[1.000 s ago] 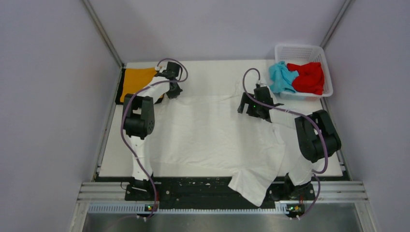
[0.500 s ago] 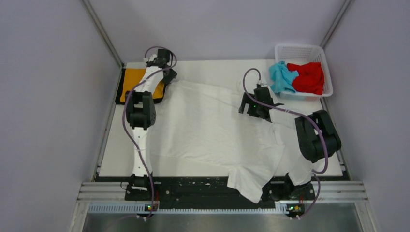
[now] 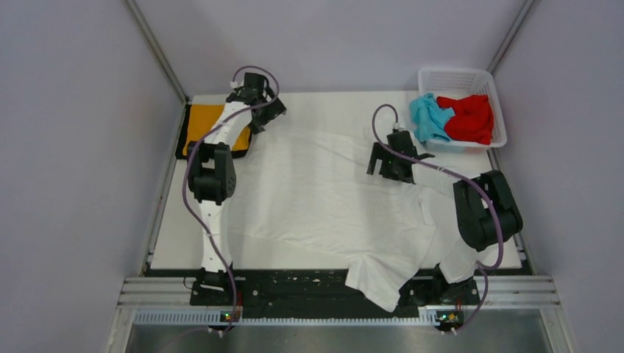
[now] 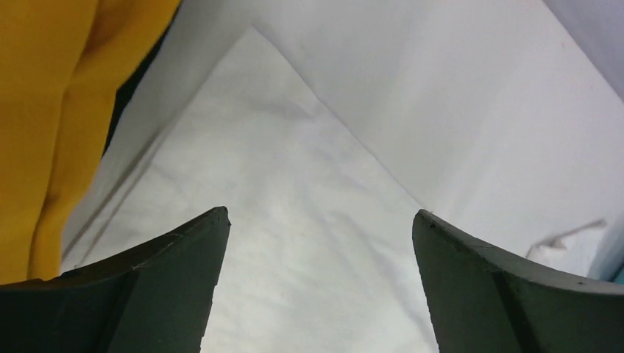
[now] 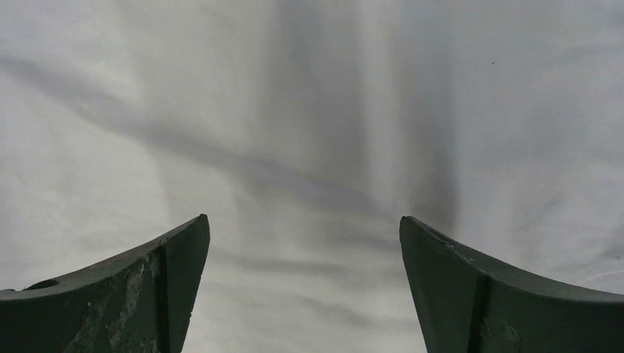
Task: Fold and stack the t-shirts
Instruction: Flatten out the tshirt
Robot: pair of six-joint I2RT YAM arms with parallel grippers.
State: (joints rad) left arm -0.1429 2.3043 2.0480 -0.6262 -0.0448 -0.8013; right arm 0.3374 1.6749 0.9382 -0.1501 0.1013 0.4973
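Left gripper and right gripper gape wide, empty, over one white t-shirt; one orange t-shirt, one blue t-shirt, one red t-shirt

A: Top camera: fixed, high behind the arm bases, looking down on the whole table.
B: Wrist cameras: very near, both facing down onto the white t-shirt, shared with top. Left one also catches the orange t-shirt at its left edge.
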